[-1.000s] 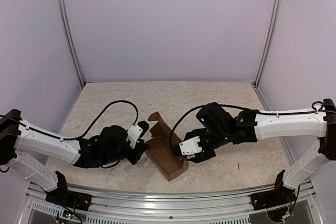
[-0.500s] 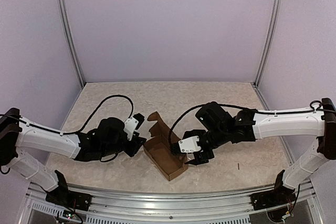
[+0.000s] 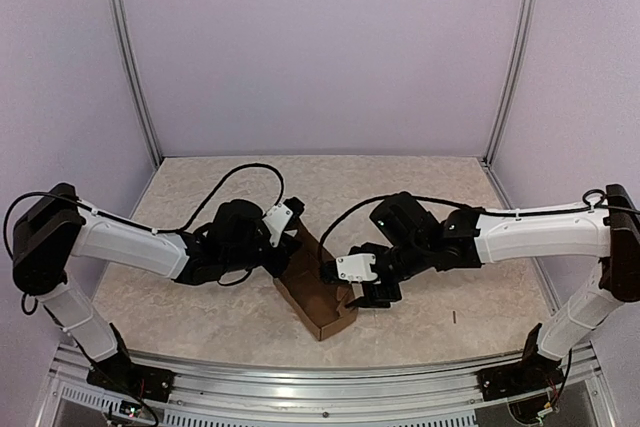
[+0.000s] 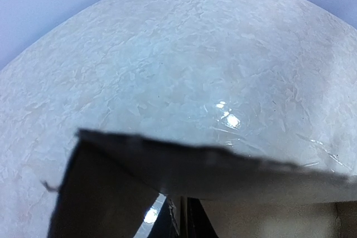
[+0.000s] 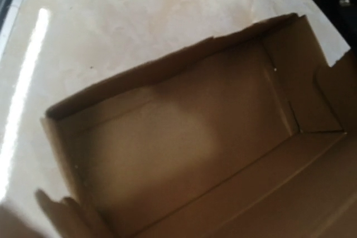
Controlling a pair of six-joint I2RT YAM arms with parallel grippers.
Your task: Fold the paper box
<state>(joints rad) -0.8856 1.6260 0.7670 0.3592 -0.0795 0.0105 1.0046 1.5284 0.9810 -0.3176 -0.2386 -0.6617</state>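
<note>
Three lilac walls point(image 3: 320, 47), perhaps marbled tabletop point(image 3: 440, 177)

**Brown paper box point(image 3: 322, 315) on a marbled worktop point(image 3: 400, 187)**

The cardboard is plain brown with no print, and darker in its shaded inside. The worktop is cream with a pale, mottled marble pattern. The left arm point(image 3: 120, 242) and right arm point(image 3: 540, 232) have white shells, black joints and black cables point(image 3: 240, 172). The walls point(image 3: 320, 47) are pale lilac and the corner posts point(image 3: 128, 57) silver.

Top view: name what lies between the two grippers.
Only the paper box, open side up, between the left gripper and right gripper; the top view shows it.
</note>
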